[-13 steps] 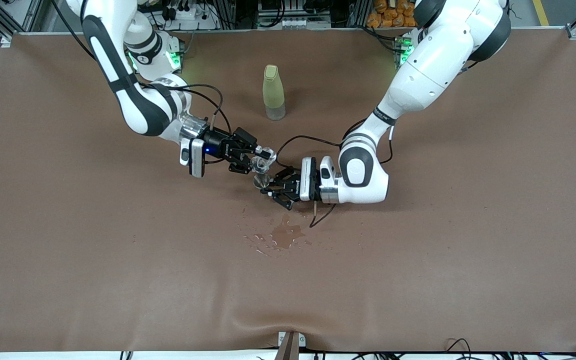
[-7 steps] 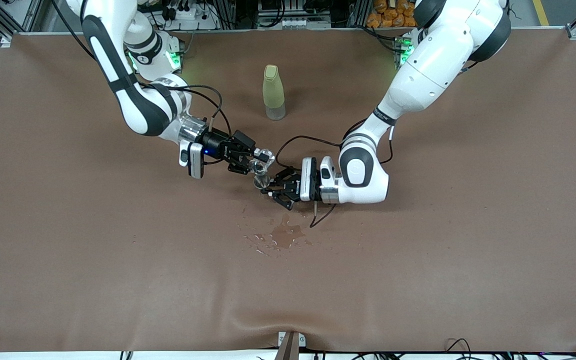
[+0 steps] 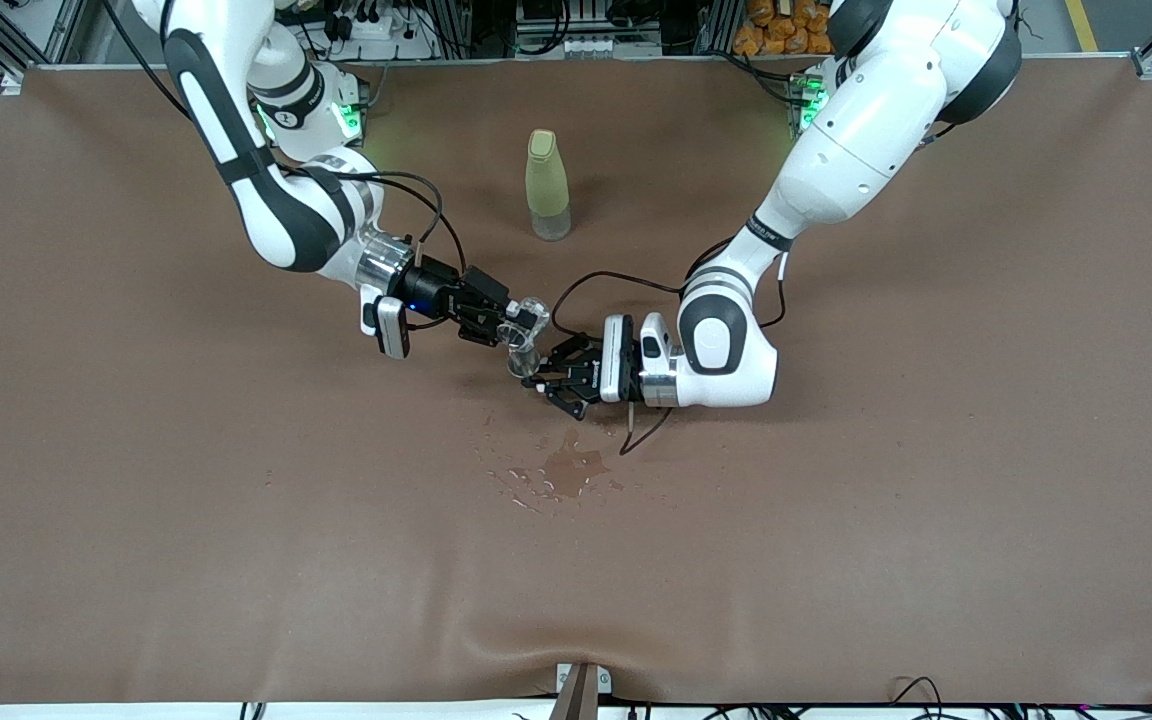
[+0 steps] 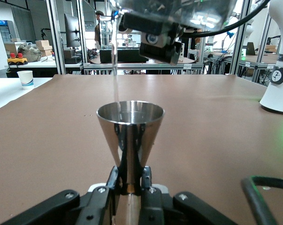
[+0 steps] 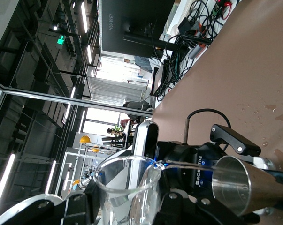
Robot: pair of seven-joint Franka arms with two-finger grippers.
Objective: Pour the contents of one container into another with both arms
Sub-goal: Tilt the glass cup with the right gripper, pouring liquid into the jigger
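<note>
A brown table (image 3: 136, 520) fills the frame, with a wet spill (image 3: 561, 470) just below centre. At centre, the left gripper (image 3: 548, 376) clamps the upright steel jigger (image 4: 130, 129). Just above it, the right gripper (image 3: 508, 318) grasps the tilted glass cup (image 5: 127, 180), water streaming into the jigger. Top centre stands a yellow-green bottle (image 3: 546, 185).

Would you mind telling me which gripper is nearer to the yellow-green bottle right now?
The right. The right gripper, tilting the glass cup over the jigger, sits closer to the bottle. The left gripper, holding the jigger, is farther from it.
</note>
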